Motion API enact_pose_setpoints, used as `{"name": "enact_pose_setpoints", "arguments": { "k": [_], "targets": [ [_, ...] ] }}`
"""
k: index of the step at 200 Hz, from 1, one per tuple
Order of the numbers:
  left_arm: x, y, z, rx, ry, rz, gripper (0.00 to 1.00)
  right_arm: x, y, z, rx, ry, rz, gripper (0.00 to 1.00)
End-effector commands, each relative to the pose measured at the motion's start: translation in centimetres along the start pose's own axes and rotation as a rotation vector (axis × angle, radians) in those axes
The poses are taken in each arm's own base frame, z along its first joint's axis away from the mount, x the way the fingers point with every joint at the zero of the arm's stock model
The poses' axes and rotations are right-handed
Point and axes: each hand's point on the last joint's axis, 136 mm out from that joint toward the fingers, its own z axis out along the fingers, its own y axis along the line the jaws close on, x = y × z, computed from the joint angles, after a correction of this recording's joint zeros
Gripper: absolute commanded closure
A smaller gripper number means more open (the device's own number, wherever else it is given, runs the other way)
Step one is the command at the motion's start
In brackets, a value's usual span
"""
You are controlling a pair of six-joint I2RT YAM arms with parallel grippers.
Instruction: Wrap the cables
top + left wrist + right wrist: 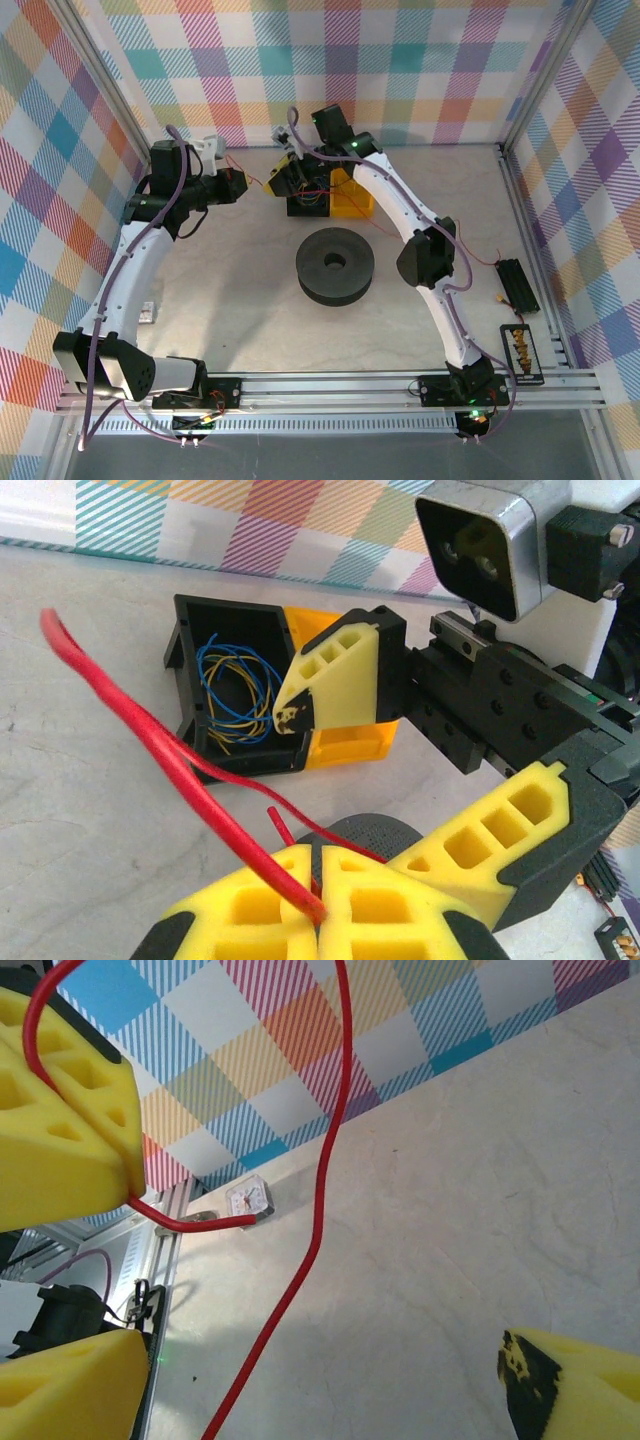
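Yellow-foam left gripper (318,895) clamped on thin red-orange wire (170,760), lower centre of left wrist frame. Loose length trailing between wide-spread fingers of right gripper (322,1350); nothing held there. Centre of top frame: black round spool (335,265), apparently bare. Wrapping judged barely begun, all winding left. No legible writing; small white square tag (250,1198) too blurred.

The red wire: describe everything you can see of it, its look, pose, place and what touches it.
The red wire is thin, smooth and glossy, like plastic-coated cable, and bends freely. One stretch is pinched in the shut left gripper and arcs up to the left above the table. Another stretch runs over the black box.
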Motion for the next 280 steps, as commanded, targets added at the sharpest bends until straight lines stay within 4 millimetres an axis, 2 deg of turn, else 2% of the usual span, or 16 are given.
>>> {"name": "enact_pose_setpoints", "arguments": {
  "k": [1,23,51,60,65,70,85,99,149,200,214,224,245,263,269,280],
  "targets": [
    [-1.7,-1.1,-0.3,0.035,-0.056,0.03,1.0,-0.3,1.2,0.7,-0.044,-0.004,-0.029,0.12],
    [-2.1,-1.4,-0.6,0.041,-0.072,0.034,1.0,0.6,0.6,1.6,-0.011,0.024,-0.027,0.17],
    [-2.5,-2.1,-1.1,0.06,-0.082,0.041,1.0,1.2,-0.7,2.2,0.057,0.047,-0.024,0.3],
    [-2.4,-2.2,-1.2,0.062,-0.082,0.042,1.0,1.2,-1.5,2.2,0.108,0.051,-0.025,0.44],
    [-2.5,-2.2,-1.4,0.062,-0.084,0.044,1.0,1.1,-2.1,2.1,0.144,0.05,-0.025,0.58],
    [-2.4,-2.3,-1.5,0.062,-0.083,0.045,1.0,1.0,-2.7,2.0,0.177,0.049,-0.027,0.67],
    [-2.2,-2.4,-2.0,0.058,-0.08,0.049,1.0,0.5,-4.1,1.7,0.268,0.036,-0.042,0.87],
    [-1.7,-2.4,-2.5,0.049,-0.073,0.054,1.0,-0.1,-5.3,1.3,0.339,0.022,-0.06,1.0],
    [0.5,-2.1,-4.2,0.063,-0.015,0.017,1.0,-1.5,-8.6,0.7,0.504,-0.018,-0.169,1.0],
    [5.1,-2.2,-5.3,0.101,0.215,0.02,1.0,-2.7,-10.7,0.0,0.619,-0.041,-0.279,1.0],
    [6.3,-1.5,-5.6,0.069,0.274,0.046,1.0,-3.2,-11.1,-0.3,0.651,-0.05,-0.306,1.0],
    [6.6,-0.3,-5.7,-0.003,0.294,0.057,1.0,-3.6,-11.1,-0.5,0.661,-0.056,-0.324,1.0],
    [6.7,1.4,-5.9,-0.101,0.301,0.071,1.0,-4.1,-10.7,-0.6,0.654,-0.07,-0.341,1.0],
    [6.4,2.0,-5.9,-0.139,0.266,0.061,1.0,-4.4,-9.9,-0.6,0.629,-0.077,-0.344,1.0],
    [6.4,2.0,-5.9,-0.141,0.251,0.059,0.96,-4.5,-9.6,-0.5,0.615,-0.079,-0.343,1.0],
    [6.4,2.3,-5.8,-0.148,0.214,0.044,0.78,-4.8,-8.8,-0.6,0.587,-0.088,-0.34,1.0]
  ]
}}
